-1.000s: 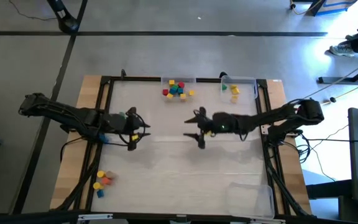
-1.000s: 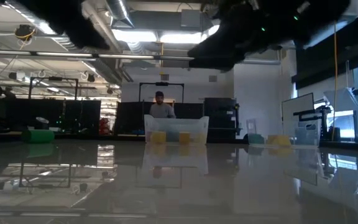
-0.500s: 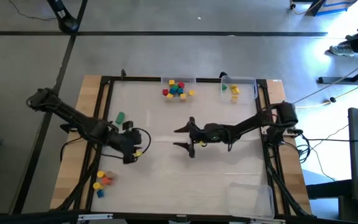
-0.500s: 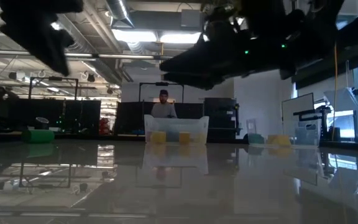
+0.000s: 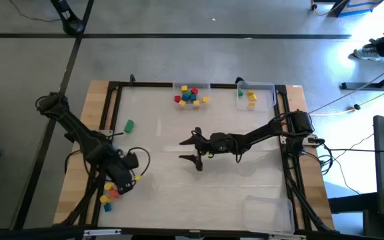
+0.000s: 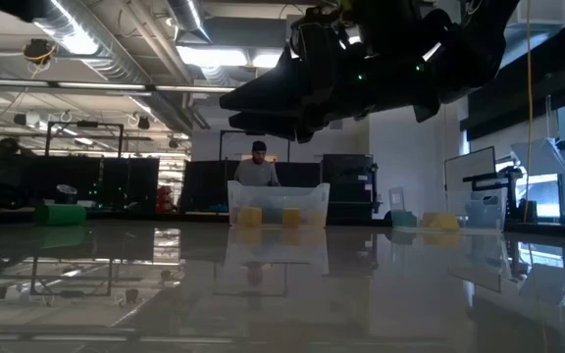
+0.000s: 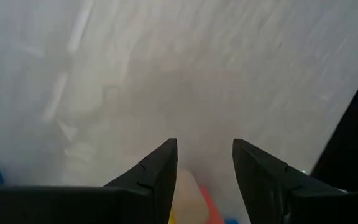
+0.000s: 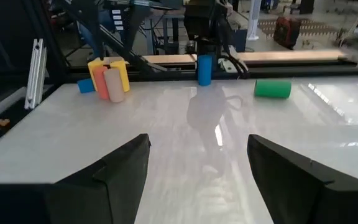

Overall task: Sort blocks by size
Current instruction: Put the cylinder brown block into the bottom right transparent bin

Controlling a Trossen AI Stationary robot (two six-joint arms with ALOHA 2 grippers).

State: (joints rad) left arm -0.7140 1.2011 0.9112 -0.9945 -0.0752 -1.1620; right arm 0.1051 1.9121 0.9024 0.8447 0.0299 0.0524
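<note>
The right gripper hangs mid-counter, jaws spread and empty. The left gripper sits over the blocks at the counter's near-left edge; whether its part-open jaws hold one is hidden. Other blocks fill far trays; a green cylinder lies apart.

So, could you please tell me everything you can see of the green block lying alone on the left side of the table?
The green block is a short cylinder lying on its side on the pale tabletop, plain matte green with no markings. It sits alone near the table's left edge, with nothing touching it. In the right wrist view it shows lengthwise, with a darker end.
</note>
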